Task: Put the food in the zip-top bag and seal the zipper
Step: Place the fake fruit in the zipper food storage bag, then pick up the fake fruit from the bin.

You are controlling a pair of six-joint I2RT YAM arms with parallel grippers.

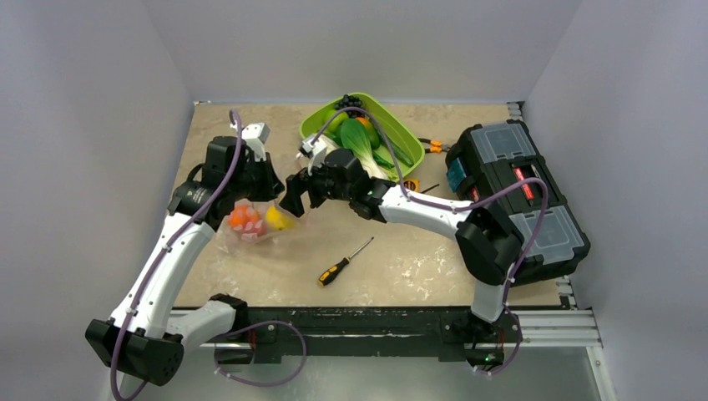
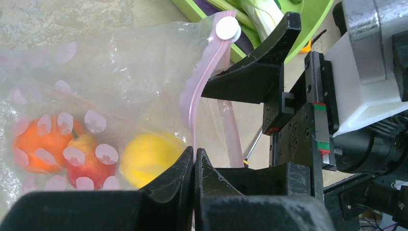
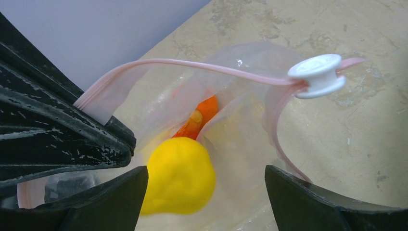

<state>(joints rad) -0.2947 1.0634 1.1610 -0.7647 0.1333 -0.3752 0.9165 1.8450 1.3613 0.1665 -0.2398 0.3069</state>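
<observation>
The zip-top bag [image 1: 250, 232] lies at the table's left with its mouth held up and open. My left gripper [image 2: 194, 151] is shut on the pinkish zipper [image 2: 204, 77] below its white slider [image 2: 227, 29]. An orange fruit [image 2: 41, 139] and a red one [image 2: 84, 161] sit inside the bag. My right gripper [image 3: 206, 169] stands open over the mouth. A yellow fruit [image 3: 178, 173] shows blurred between its fingers, inside the bag's opening, with a wide gap to the right finger. More food fills the green tray [image 1: 392, 117].
A black-and-yellow screwdriver [image 1: 342, 263] lies on the table in front of the bag. A black toolbox [image 1: 513, 188] stands at the right, with orange-handled pliers [image 1: 434, 146] beside the tray. Grey walls close in the left, back and right sides.
</observation>
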